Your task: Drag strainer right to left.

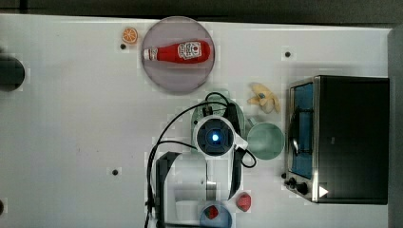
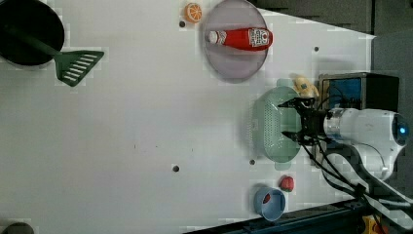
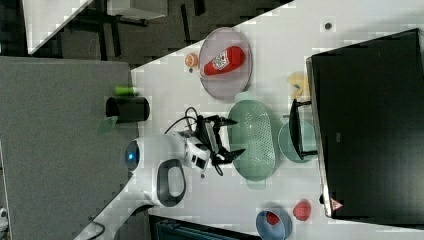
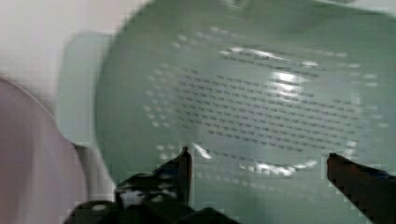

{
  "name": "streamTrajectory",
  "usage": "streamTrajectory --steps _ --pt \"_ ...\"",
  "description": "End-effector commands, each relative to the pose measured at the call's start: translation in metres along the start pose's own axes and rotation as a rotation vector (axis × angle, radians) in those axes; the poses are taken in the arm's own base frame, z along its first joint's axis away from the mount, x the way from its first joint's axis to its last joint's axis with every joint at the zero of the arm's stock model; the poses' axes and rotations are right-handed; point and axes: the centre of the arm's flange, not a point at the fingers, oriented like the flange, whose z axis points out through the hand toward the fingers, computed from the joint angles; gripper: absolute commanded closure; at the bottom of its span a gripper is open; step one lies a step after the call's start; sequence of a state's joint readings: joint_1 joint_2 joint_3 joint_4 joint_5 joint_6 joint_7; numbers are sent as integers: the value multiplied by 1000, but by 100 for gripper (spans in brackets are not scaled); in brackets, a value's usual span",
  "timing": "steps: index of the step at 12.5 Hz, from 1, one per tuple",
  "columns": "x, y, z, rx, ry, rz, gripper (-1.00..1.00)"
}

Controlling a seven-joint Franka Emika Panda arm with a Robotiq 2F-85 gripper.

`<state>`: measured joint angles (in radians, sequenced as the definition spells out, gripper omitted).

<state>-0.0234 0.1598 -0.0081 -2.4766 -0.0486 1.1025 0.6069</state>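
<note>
Strainer (image 2: pixel 272 124) sits on table (image 2: pixel 146 122), between plate (image 2: pixel 236 68) and blue bowl (image 2: pixel 269 204) in the left view. Gripper (image 2: pixel 292 120) hangs above its rim, jaws spread wide, holding nothing.

White table (image 1: pixel 71 118), dark surround

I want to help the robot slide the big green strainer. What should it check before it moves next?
1. Gripper open: ok, fingers spread wide.
2. Gripper over the pale mint-green oval plastic strainer: ok, it sits above the bowl in the left view.
3. Fingers touching the strainer: not yet.
4. Strainer has nothing inside: ok in the wrist view.
5. Sliding room: ok, bare white table on the left view's left.
6. Neighbours: not ok, round purple plate with red ketchup bottle sits close by.
</note>
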Motion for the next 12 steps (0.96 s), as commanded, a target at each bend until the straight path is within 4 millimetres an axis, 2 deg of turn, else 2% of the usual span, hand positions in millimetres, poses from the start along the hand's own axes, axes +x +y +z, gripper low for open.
streamTrajectory --steps 1,5,7,12 --pt "-13 8 46 -46 -12 74 -100" --pt "-38 10 66 -75 -15 132 -100" --pt "-54 7 67 -67 -14 190 -100" --pt "-89 3 70 -71 -13 152 -100"
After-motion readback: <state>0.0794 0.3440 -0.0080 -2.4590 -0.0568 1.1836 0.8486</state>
